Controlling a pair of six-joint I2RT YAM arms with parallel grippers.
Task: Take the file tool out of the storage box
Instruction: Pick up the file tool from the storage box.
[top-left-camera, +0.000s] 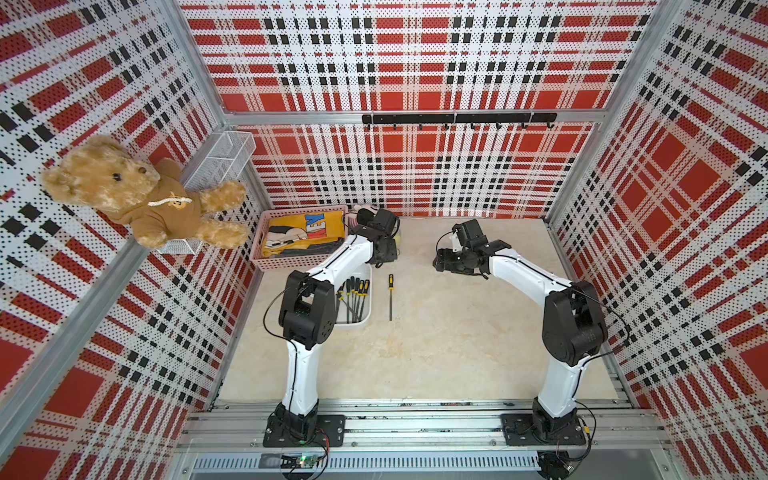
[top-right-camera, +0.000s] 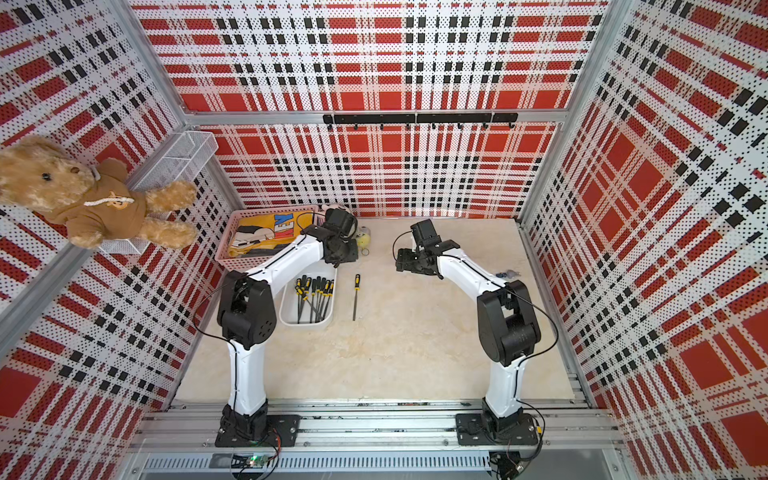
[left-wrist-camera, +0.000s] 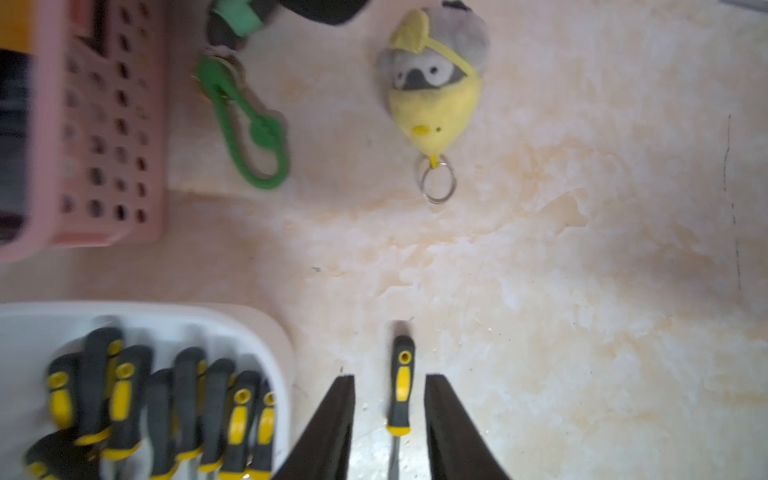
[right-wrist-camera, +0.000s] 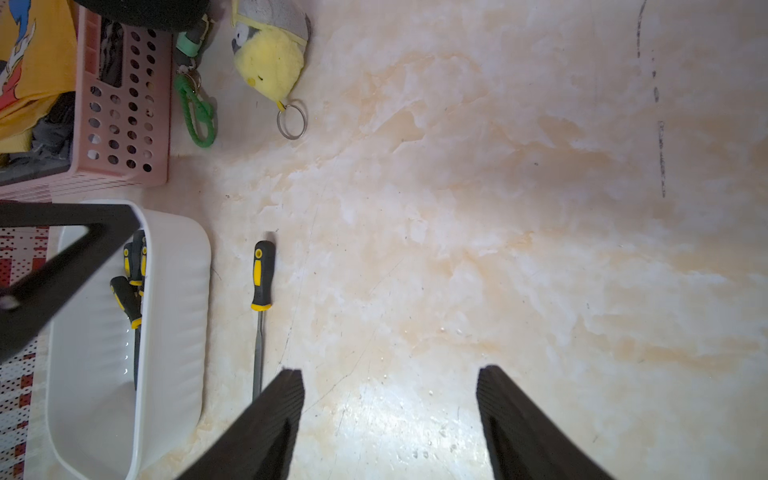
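- Task item: one file tool lies flat on the table, just beside the storage box and clear of its rim. It runs parallel to the box's long side, and both top views show this.
- Left gripper: I read the jaws as apart. In the left wrist view they are well above the file, its black-and-yellow handle showing below between them with a visible gap on each side, so nothing is clamped.
- Right gripper: the jaws are wide apart and empty, over bare table and well apart from the file.
- Box contents: several other files lie bundled inside the storage box.
- Progress, my judgement: removal of one file is done, as it rests outside the box with no contact from either arm.
- Left to do, my judgement: nothing more for this one file. If every file must come out, the bundle is not yet handled.
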